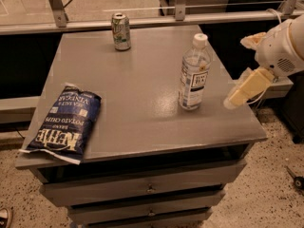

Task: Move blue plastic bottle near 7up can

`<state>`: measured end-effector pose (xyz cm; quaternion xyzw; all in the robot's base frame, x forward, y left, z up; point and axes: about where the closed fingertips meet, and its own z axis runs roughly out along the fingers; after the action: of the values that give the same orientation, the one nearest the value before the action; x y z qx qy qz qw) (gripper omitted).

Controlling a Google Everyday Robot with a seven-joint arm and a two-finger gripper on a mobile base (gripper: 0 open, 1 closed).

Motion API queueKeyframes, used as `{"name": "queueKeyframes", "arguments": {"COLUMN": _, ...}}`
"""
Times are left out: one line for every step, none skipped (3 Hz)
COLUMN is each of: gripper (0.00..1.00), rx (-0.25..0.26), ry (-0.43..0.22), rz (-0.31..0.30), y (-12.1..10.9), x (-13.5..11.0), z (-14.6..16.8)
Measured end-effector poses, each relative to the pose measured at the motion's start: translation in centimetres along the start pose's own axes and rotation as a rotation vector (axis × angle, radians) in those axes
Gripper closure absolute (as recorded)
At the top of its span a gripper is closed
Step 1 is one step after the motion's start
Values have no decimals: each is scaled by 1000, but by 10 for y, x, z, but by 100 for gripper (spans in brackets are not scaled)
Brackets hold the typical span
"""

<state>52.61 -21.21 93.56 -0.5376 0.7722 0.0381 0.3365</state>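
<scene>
Upright blue plastic bottle; 7up can well behind; end effector at right.

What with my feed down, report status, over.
End effector right of blue plastic bottle, apart. 7up can upright, far corner. Nothing between them.

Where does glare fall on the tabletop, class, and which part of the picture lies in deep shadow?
Camera view: a soft sheen lies on the table left of the blue plastic bottle; the recess under the tabletop is in deep shadow; the gripper, right of the bottle and apart from it, is brightly lit.
</scene>
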Motion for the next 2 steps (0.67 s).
{"name": "queueKeyframes", "arguments": {"gripper": 0, "rx": -46, "ry": -142, "rz": 63, "y": -2, "x": -12, "z": 33}}
{"name": "queueKeyframes", "arguments": {"gripper": 3, "rx": -131, "ry": -311, "rz": 125, "y": 9, "x": -38, "z": 71}}
